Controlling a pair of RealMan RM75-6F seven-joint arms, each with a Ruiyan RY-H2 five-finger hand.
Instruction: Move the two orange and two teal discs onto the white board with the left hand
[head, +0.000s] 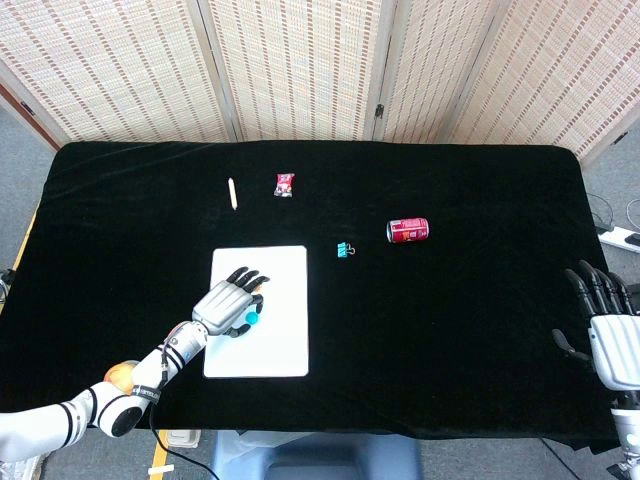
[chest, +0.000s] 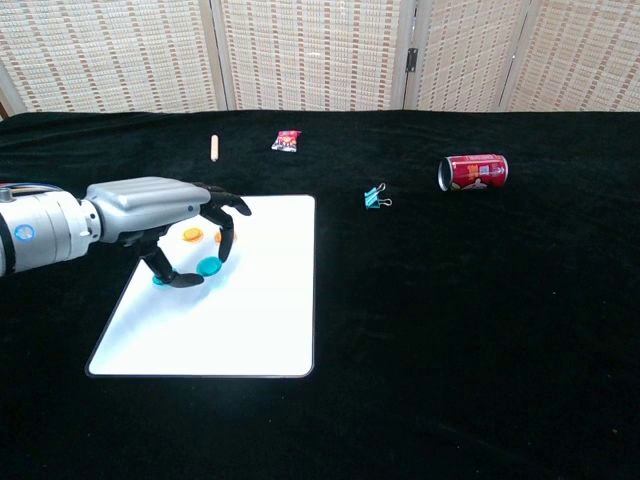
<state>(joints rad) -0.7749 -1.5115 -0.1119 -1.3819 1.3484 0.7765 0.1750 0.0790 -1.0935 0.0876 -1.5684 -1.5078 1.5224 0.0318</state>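
Observation:
The white board (head: 275, 340) (chest: 250, 320) lies at the front left of the black table. My left hand (head: 232, 300) (chest: 165, 215) reaches over its far left part, palm down. It pinches a teal disc (head: 250, 320) (chest: 209, 265) between thumb and a finger, low over the board. A second teal disc (chest: 160, 281) lies on the board, half hidden behind the thumb. Two orange discs (chest: 192, 235) lie on the board under the fingers, one mostly covered. My right hand (head: 610, 340) hangs at the table's right edge with its fingers apart, holding nothing.
A teal binder clip (head: 344, 250) (chest: 376, 196) lies right of the board. Further right is a tipped red can (head: 408, 230) (chest: 474, 171). At the back lie a red sweet packet (head: 285, 184) (chest: 287, 141) and a small pale stick (head: 232, 193) (chest: 214, 147).

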